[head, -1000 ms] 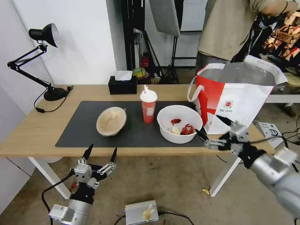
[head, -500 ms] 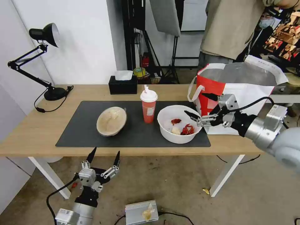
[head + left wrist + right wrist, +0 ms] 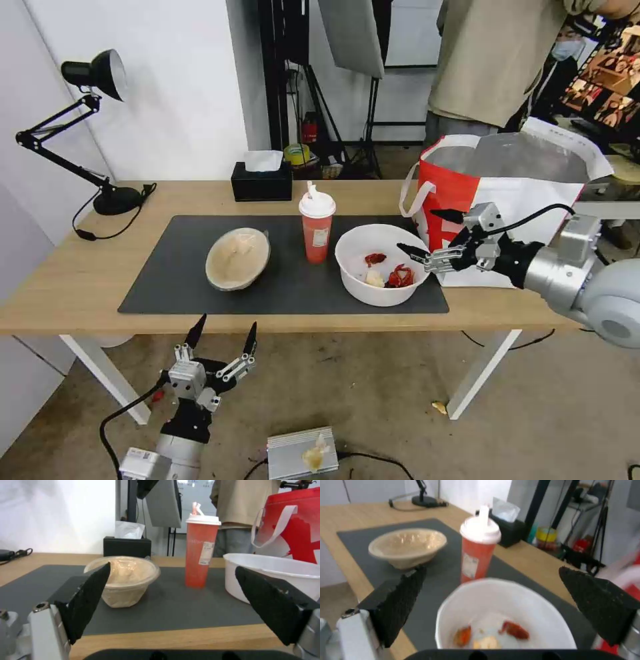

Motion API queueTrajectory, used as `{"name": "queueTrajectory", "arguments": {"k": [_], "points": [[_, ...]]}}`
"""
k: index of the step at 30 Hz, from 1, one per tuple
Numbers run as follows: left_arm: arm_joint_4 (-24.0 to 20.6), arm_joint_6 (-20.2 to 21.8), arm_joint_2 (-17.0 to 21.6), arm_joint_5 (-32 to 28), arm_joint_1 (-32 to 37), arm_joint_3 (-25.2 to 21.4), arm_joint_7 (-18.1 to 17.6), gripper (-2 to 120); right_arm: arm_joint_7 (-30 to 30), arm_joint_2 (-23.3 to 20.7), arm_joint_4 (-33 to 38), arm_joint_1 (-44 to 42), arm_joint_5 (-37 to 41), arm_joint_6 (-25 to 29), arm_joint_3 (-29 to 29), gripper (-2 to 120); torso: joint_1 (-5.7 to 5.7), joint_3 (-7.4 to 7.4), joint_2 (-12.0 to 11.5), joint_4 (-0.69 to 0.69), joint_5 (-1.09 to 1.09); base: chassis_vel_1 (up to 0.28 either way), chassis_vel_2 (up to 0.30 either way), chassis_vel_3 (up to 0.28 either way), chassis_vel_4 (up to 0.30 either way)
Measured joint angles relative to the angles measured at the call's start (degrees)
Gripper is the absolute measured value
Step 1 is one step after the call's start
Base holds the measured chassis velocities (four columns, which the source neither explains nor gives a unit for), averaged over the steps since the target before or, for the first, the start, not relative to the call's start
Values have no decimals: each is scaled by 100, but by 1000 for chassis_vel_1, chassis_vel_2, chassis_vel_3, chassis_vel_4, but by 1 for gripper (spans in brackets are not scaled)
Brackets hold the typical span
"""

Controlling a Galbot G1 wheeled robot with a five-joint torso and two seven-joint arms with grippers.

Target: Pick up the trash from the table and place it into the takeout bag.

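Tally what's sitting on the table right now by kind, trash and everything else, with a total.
Bowls: 2, white bowl and tan bowl
Cups: 1, red cup
Bags: 1, takeout bag
Tissue boxes: 1, tissue box
Lamps: 1, desk lamp
Mats: 1, grey mat
Total: 7

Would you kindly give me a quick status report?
Right tool open at white bowl rim, beside takeout bag. Left tool open, in front of table. Nothing bagged, path clear.
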Motion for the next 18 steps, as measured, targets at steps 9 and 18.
{"name": "queueTrajectory", "arguments": {"k": [9, 18], "points": [[52, -1, -100, 29, 7, -44, 15, 100, 61, 431, -468, 1641, 146, -404, -1594, 100, 0, 0, 0, 1, 0, 0, 0, 0, 0], [163, -15, -246, 80, -16, -40, 109, 100, -65, 758, -857, 2245, 269, -665, -2304, 100, 0, 0, 0, 2, -1, 0, 0, 0, 0]]}}
